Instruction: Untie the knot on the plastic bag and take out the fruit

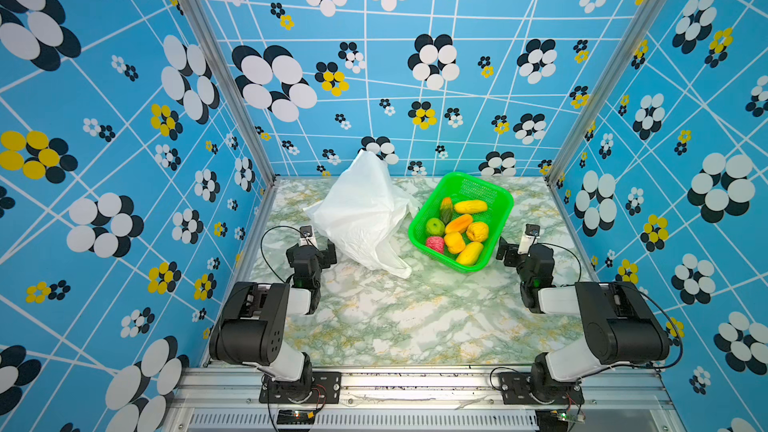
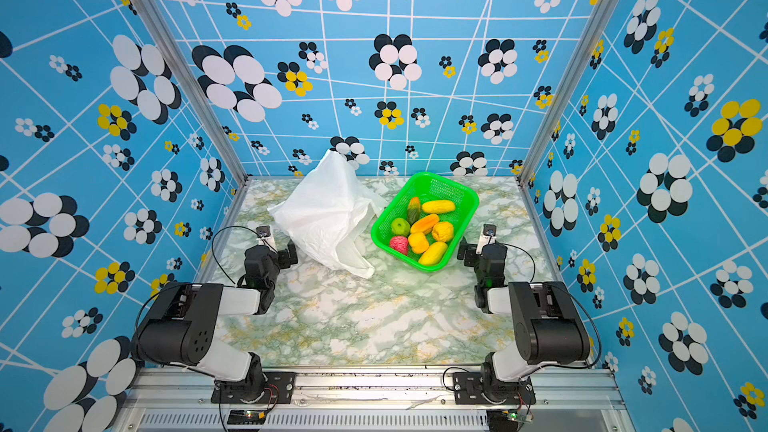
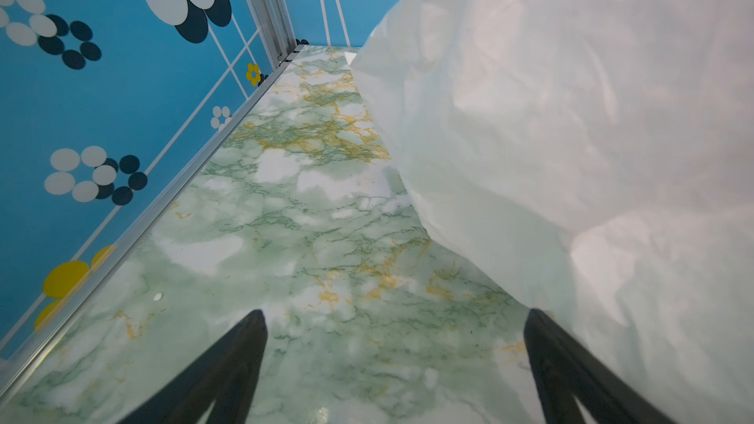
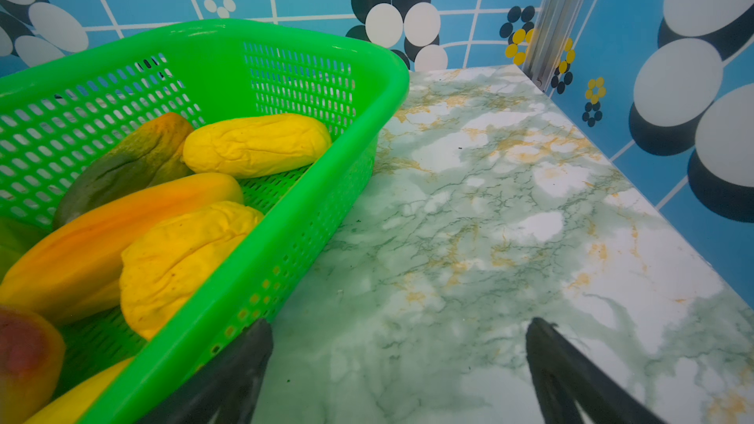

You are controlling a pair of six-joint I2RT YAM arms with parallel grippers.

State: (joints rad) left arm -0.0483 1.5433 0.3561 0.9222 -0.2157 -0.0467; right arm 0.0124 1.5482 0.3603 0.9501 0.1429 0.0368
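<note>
White plastic bag limp; L gripper, R gripper fingers apart; R maybe touching basket wall.

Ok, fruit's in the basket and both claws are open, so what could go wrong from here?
The left claw sits at the edge of the plastic bag; moving off could snag and drag the film. The right claw is close beside the green basket; a sideways move might shove it and the fruit. The crumpled bag hides its inside, so a leftover piece can't be ruled out.

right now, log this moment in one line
left claw: open, empty, beside plastic bag | right claw: open, empty, beside green basket | fruit: in basket | bag: slumped
</note>
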